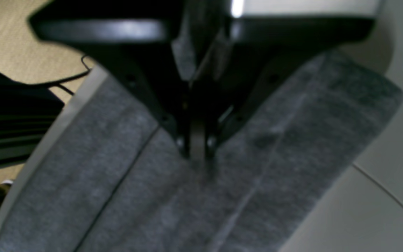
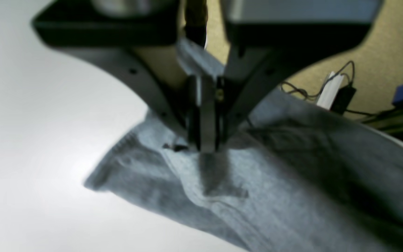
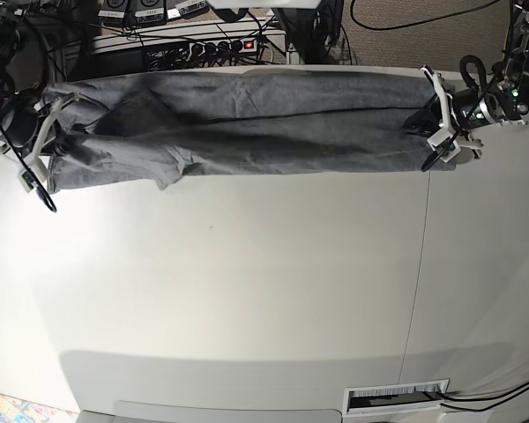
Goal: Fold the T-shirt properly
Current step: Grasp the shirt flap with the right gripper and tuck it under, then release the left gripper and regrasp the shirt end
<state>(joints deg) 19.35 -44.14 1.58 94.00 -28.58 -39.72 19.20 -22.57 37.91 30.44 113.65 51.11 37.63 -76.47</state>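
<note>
The T-shirt (image 3: 238,123) lies stretched out as a long, narrow band along the far edge of the white surface (image 3: 247,291), folded lengthwise, with its far side at the surface's back edge. One end reaches the left gripper (image 3: 430,132) on the base view's right; the other end reaches the right gripper (image 3: 46,145) on that view's left. A loose flap of cloth hangs from the near edge toward the right gripper's end, and creases run across that portion.

Left gripper (image 1: 198,154): jaws pressed together on the grey fabric, pinching the T-shirt (image 1: 257,157) at its straight end. The arm comes in low from the surface's side, gripper pointing inward along the cloth.

Right gripper (image 2: 206,147): jaws pressed together, pinching a bunched ridge of the T-shirt (image 2: 292,196); a ribbed edge shows just beside it. This arm is raised above its end of the surface, gripper pointing almost straight down.

Beyond the back edge, a power strip (image 3: 212,46) and black cables (image 3: 406,18) rest on the floor. No containers are in view.
</note>
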